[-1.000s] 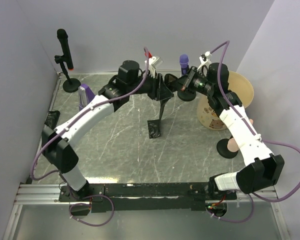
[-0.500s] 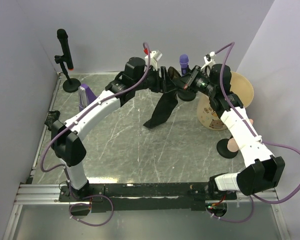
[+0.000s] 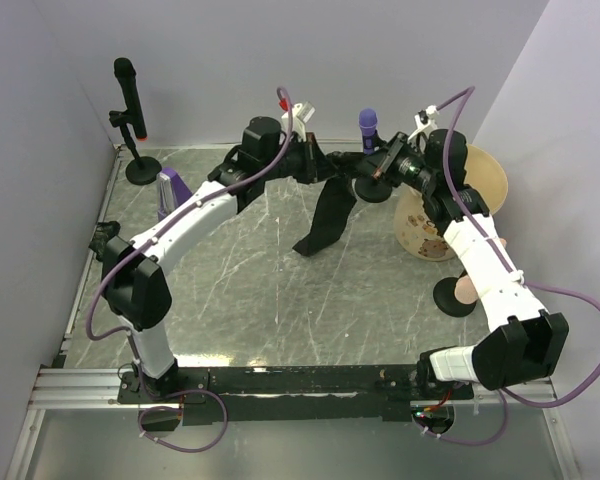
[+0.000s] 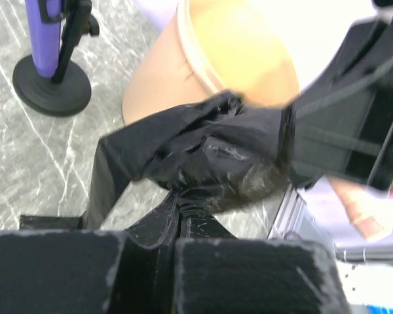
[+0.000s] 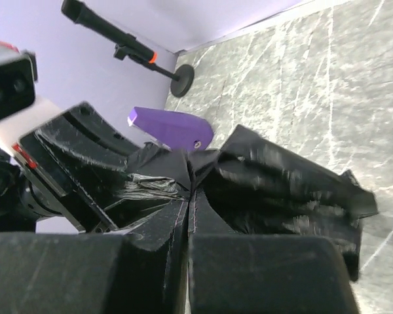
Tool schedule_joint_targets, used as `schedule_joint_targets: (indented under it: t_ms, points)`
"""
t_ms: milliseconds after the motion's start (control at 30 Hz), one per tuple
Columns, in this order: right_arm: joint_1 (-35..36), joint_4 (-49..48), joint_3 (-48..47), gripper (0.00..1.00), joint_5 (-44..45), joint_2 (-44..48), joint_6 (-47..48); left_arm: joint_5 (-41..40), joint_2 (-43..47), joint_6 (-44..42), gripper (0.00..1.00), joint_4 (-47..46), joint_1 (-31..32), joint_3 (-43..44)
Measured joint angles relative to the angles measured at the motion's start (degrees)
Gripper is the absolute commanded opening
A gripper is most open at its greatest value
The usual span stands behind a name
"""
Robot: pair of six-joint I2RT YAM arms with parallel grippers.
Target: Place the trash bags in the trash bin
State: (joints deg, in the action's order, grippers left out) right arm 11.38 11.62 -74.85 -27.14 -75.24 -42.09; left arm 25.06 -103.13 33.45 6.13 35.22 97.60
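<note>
Having closed since earlier, left pincer (image 4: 178, 219) is gripping the bag (image 4: 196, 154); right pincer (image 5: 189, 196), just beside, is gripping it too, bin (image 4: 152, 91) lying behind it.

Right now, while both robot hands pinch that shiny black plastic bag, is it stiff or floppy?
Probably floppy: the crinkly black plastic trash bag hangs in a limp tail below the left gripper and right gripper. Likely very light, since the thin film bunches into folds. Its glossy skin might slip out of a pinch.
</note>
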Motion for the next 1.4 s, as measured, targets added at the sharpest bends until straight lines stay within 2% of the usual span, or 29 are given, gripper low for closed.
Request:
schedule_joint_targets:
  t_ms: [200,433,533,600,667,700,733,767,933,1100,1200,1267,1400]
  points:
    - [-3.69,0.15,-0.07,0.0,-1.81,-0.09,1.99,4.81,3.28,-4.11,0.01,1.68,-3.78,-4.55]
    - [-3.85,1.66,-1.07,0.0,-4.59,-0.24,11.13,12.79,5.73,-12.79,0.01,7.69,-5.53,-2.93]
    - [-3.74,3.02,-1.77,0.0,-4.98,-0.07,18.21,16.9,4.76,-19.85,0.1,15.13,-6.6,3.15]
    - [-3.67,3.87,-1.86,0.0,-4.33,0.48,22.56,17.22,2.97,-24.92,0.23,20.41,-7.52,10.03]
    - [-3.93,4.7,-1.86,0.0,-2.6,1.51,26.32,16.41,2.1,-26.69,0.28,22.49,-9.6,15.06]
    - [-4.07,4.9,-1.86,0.0,-2.01,2.21,27.58,16.09,2.25,-26.53,0.34,22.08,-10.88,15.56]
    - [-4.13,5.07,-1.86,0.0,-1.6,2.91,28.41,15.61,2.86,-25.57,0.42,20.98,-12.28,15.13]
    - [-4.13,5.25,-1.88,0.0,-1.18,3.78,29.07,14.43,3.76,-24.09,0.45,19.3,-13.66,13.7]
    - [-4.13,5.55,-2.43,0.0,-0.28,5.86,28.26,12.52,10.6,-12.98,0.45,9.03,-17.09,-3.13]
    - [-4.13,4.72,-2.95,0.0,-0.31,5.64,23.5,17.77,11.06,-3.08,0.57,-1.7,-13.25,-14.36]
    - [-4.13,4.33,-3.98,0.0,-0.33,4.79,20.81,18.97,10.51,1.86,0.59,-10.23,-9.77,-21.22]
    - [-4.13,3.85,-4.81,0.0,-0.46,3.98,19.78,19.34,9.31,4.42,0.64,-15.04,-8.02,-22.4]
    - [-4.13,3.63,-5.57,0.0,-1.05,3.17,18.62,19.1,6.43,9.81,0.65,-25.18,-6.1,-22.18]
